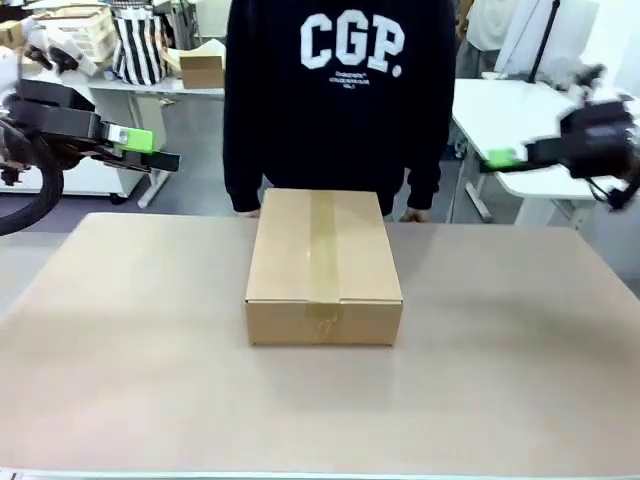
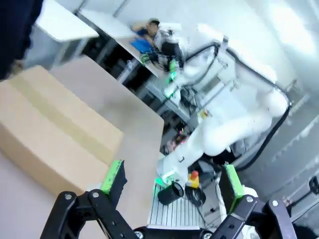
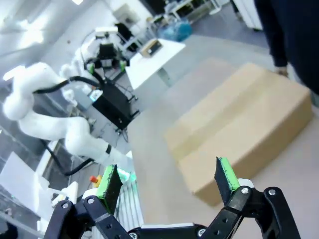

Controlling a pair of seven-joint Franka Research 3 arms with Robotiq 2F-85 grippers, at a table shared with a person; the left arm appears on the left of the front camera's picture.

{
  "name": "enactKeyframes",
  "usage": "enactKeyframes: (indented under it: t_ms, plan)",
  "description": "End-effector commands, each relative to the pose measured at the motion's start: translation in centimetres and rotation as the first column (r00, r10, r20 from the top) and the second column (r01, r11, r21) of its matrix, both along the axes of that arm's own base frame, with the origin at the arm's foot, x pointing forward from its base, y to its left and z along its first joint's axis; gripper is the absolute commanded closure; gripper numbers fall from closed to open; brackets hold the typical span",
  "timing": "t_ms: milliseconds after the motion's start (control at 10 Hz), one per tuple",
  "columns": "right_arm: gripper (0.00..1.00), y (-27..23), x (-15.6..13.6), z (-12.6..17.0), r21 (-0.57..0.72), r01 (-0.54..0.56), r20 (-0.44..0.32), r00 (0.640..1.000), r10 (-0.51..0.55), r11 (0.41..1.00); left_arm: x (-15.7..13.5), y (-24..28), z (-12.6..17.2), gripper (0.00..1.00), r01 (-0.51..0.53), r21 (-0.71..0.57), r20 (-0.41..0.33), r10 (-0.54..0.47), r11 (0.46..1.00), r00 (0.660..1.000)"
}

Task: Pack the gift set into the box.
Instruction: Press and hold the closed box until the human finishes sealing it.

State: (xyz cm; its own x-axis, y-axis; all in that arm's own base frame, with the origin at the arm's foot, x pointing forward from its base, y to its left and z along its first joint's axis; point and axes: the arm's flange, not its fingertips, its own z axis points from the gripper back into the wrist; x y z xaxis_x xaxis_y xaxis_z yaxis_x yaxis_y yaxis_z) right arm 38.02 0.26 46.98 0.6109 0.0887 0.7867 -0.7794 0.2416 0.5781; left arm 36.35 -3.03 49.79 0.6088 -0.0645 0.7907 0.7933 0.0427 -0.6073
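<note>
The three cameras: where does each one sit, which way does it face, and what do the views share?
Front view: fixed between the arms, facing a person in a dark sweatshirt; left gripper and right gripper hover at the sides.
Left wrist view: above the table, looking across it along the open left gripper.
Right wrist view: likewise, along the open right gripper.
Shared: the closed, taped brown cardboard box on the table.

White arms, black grippers
Left gripper (image 2: 172,181) and right gripper (image 3: 167,179) wear green pads; black cables trail behind.
</note>
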Motion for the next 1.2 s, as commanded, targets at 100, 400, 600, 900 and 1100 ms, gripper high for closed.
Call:
enactKeyframes:
  t_ms: [100,400,600,900,1100]
  plan:
    - [0.00,-6.9,-3.8,-2.0,-0.006,0.028,-0.102,0.994,-0.028,1.000,-1.9,6.5,-0.9,0.00,-0.152,-0.046,-0.065,0.149,0.987,0.987]
    - [0.00,-5.6,-3.3,-1.9,0.000,0.010,-0.063,0.998,-0.010,1.000,-1.6,6.2,0.1,0.00,-0.139,-0.031,-0.032,0.138,0.990,0.990]
    - [0.00,-5.6,-3.3,-1.9,0.000,0.010,-0.063,0.998,-0.010,1.000,-1.6,6.2,0.1,0.00,-0.139,-0.031,-0.032,0.138,0.990,0.990]
    - [0.00,-5.6,-3.3,-1.9,0.000,0.010,-0.063,0.998,-0.010,1.000,-1.6,6.2,0.1,0.00,-0.139,-0.031,-0.032,0.138,0.990,0.990]
    - [0.00,-5.6,-3.3,-1.9,0.000,0.010,-0.063,0.998,-0.010,1.000,-1.6,6.2,0.1,0.00,-0.139,-0.031,-0.032,0.138,0.990,0.990]
